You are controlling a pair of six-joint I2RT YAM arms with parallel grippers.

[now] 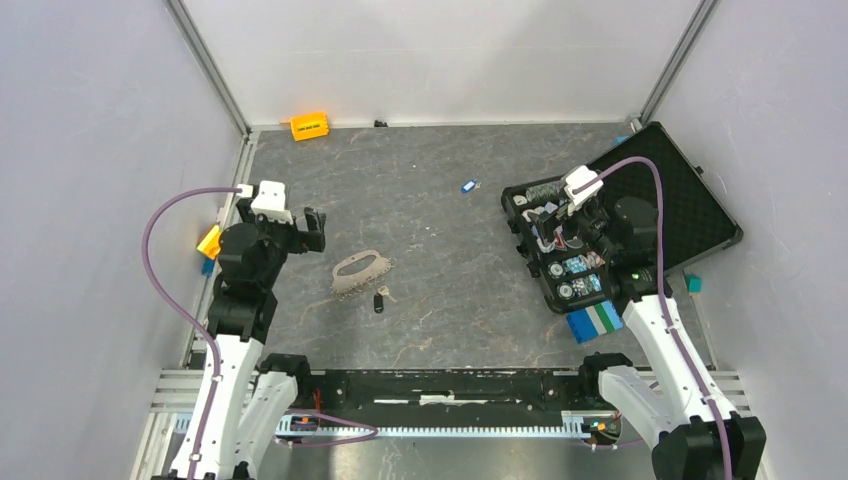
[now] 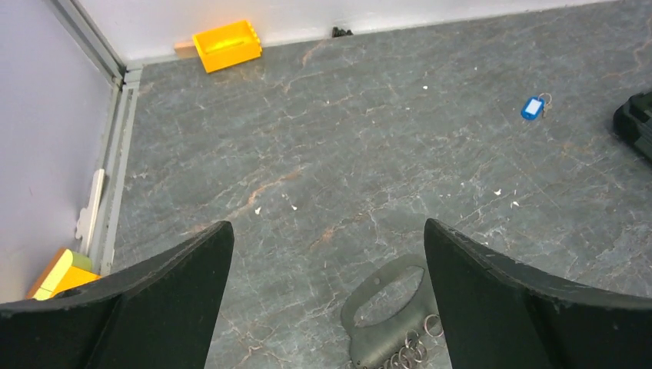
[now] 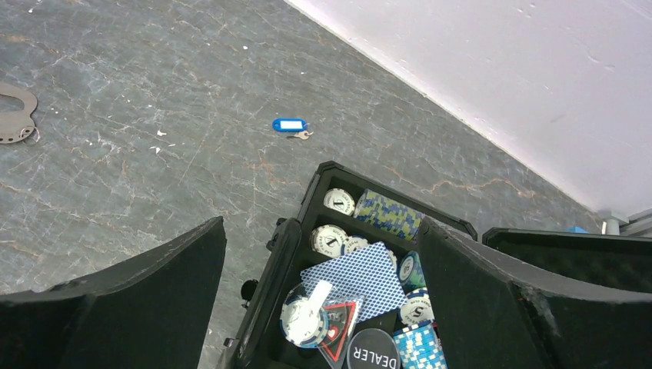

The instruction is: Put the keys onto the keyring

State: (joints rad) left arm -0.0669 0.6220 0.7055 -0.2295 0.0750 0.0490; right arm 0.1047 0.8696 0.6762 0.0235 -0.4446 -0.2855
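**A:** Where does the keyring lie now?

**B:** It lies flat on the grey surface, just beside the left tool, a little nearer to us and to its right. From above, its long axis runs nearly across the surface. In the left wrist view we see it low between the two fingers, with the long hole slanting away to the right.

**A:** And the keys?

**B:** The black key lies just beside the keyring, on its near side. We cannot tell if they touch. The key with the blue tag is well apart from them, toward the far wall and between the two arms. We judge it nearer to the right tool.

**A:** Do the tools hold anything?

**B:** No, both have their fingers spread wide and empty. The right one hangs over the open black case.

**A:** Which arm do we send?

**B:** We think the left arm for the keyring and the black key. The blue tag lies left of the right tool, slightly ahead.
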